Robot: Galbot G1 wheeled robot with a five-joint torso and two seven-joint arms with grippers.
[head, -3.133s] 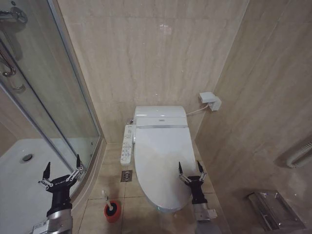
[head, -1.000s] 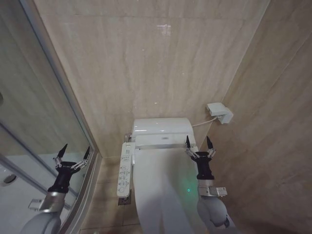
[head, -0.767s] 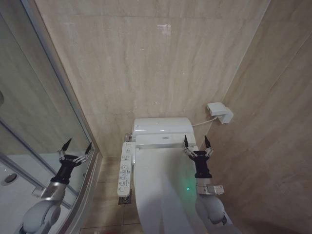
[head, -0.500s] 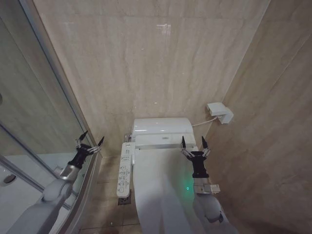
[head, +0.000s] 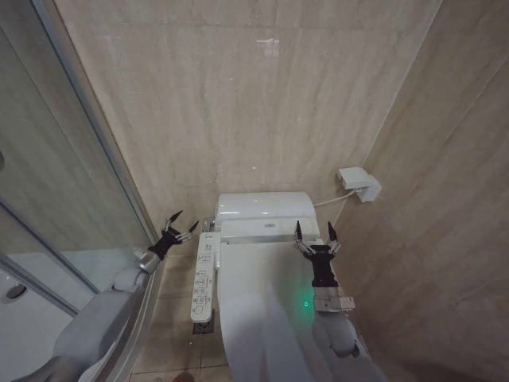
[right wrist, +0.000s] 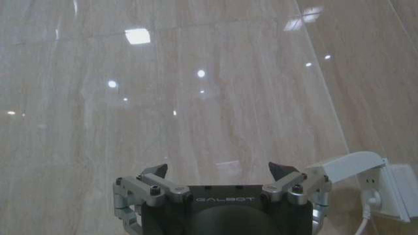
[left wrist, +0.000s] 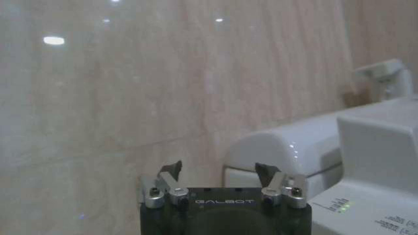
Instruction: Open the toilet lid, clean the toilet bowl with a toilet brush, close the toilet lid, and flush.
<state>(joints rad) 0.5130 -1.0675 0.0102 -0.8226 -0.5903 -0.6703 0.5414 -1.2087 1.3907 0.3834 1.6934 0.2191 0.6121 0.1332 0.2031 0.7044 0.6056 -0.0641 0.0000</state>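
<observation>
The toilet lid (head: 266, 294) is lying shut over the toilet bowl, so the bowl itself is hidden, and a small green light is glowing on the lid's right side. The toilet brush's red holder is just visible at the bottom edge of the head view. Judging by the left gripper, reaching for the metal valve beside the toilet is the step in hand, and it is not yet done.

The right gripper (head: 314, 232) is hovering above the rear right part of the lid, near the housing (head: 261, 205) at the back, with its fingers spread wide and holding nothing. In the right wrist view the right gripper (right wrist: 219, 171) is facing the tiled wall (right wrist: 196, 88), with a wall socket (right wrist: 385, 188) off to one side. The left gripper (head: 180, 224) is reaching in just beside the top of the button panel (head: 204, 270), close to the glass shower screen (head: 64, 183), fingers also parted wide and empty; the left wrist view is showing the left gripper (left wrist: 217, 169) pointed at the housing and the wall.

To do this step well, the left gripper probably needs to go on to the valve by the housing, while the right one stays put. The lid is glossy and likely slippery, so hooking under the edge should beat pinching. The left arm is working in a tight spot, so it should be steering clear of the panel buttons and the glass
</observation>
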